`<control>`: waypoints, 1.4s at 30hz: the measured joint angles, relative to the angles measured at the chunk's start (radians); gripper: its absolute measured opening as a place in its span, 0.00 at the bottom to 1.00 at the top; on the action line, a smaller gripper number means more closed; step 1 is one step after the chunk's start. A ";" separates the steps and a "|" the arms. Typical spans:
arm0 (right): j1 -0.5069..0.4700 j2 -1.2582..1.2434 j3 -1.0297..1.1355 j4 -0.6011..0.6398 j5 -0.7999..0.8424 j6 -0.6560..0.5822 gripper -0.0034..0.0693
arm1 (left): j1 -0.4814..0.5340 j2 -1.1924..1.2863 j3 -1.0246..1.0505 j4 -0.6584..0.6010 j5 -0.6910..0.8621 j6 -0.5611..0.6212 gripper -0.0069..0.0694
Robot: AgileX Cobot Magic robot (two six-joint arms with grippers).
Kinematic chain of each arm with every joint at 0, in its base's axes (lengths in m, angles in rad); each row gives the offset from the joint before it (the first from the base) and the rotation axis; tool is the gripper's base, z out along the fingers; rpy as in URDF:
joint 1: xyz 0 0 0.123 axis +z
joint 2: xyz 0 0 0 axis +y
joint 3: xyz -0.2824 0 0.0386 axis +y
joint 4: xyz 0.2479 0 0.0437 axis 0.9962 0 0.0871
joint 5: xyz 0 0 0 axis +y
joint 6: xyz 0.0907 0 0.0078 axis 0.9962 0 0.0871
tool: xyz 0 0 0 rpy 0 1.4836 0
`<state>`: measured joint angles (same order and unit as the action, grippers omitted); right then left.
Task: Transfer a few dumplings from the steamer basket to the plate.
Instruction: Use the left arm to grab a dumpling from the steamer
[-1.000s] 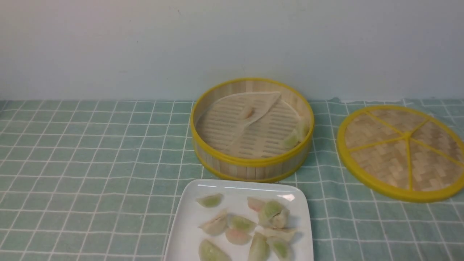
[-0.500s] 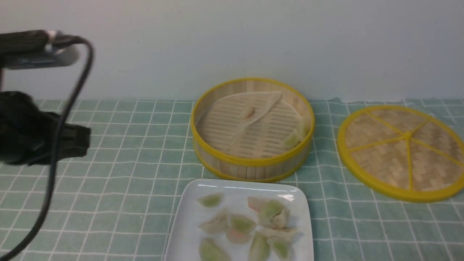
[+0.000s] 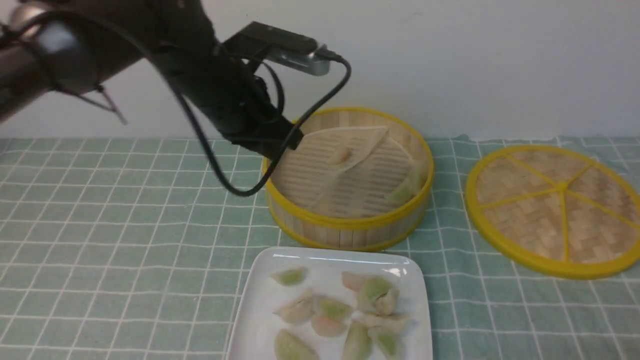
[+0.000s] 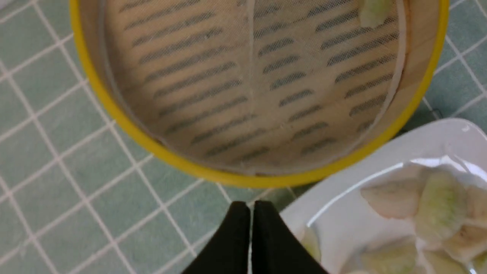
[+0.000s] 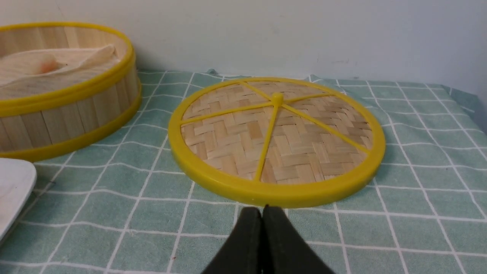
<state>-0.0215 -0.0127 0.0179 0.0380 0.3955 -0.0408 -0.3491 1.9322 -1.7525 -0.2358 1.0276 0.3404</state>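
The steamer basket (image 3: 345, 222) stands mid-table with its pale liner folded over. Two dumplings show in it: a pink one (image 3: 341, 155) at the fold and a green one (image 3: 407, 187) against the right wall. In front of it, the white plate (image 3: 260, 300) carries several dumplings (image 3: 340, 315). My left gripper (image 3: 290, 141) hangs over the basket's left rear rim, shut and empty. The left wrist view shows its tips (image 4: 249, 205) together, with the basket (image 4: 125, 125) and plate (image 4: 418, 137) below. My right gripper (image 5: 262, 209) is shut and empty, low over the cloth.
The woven lid (image 3: 555, 210) with yellow spokes lies flat to the right of the basket, and my right gripper sits well in front of it. A green checked cloth (image 3: 125, 240) covers the table. A pale wall stands close behind the basket.
My left arm came in from the left edge and swung down and right to the basket's left rear rim. The dumplings, basket, plate and lid have not moved.
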 joint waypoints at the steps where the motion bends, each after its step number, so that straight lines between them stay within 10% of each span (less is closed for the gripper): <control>1: 0.000 0.000 0.000 0.000 0.000 0.000 0.03 | -0.004 0.096 -0.117 -0.002 0.048 0.020 0.08; 16: 0.000 0.000 0.000 0.000 0.000 0.000 0.03 | -0.004 0.630 -0.832 -0.018 0.192 0.130 0.12; 32: 0.000 0.000 0.000 0.000 0.000 0.008 0.03 | -0.004 0.750 -0.854 -0.127 0.010 0.300 0.63; 42: 0.000 0.000 0.000 0.000 0.000 0.008 0.03 | -0.008 0.785 -0.869 -0.122 -0.012 0.338 0.50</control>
<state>-0.0215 -0.0127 0.0179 0.0380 0.3955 -0.0333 -0.3567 2.7169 -2.6218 -0.3582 1.0155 0.6784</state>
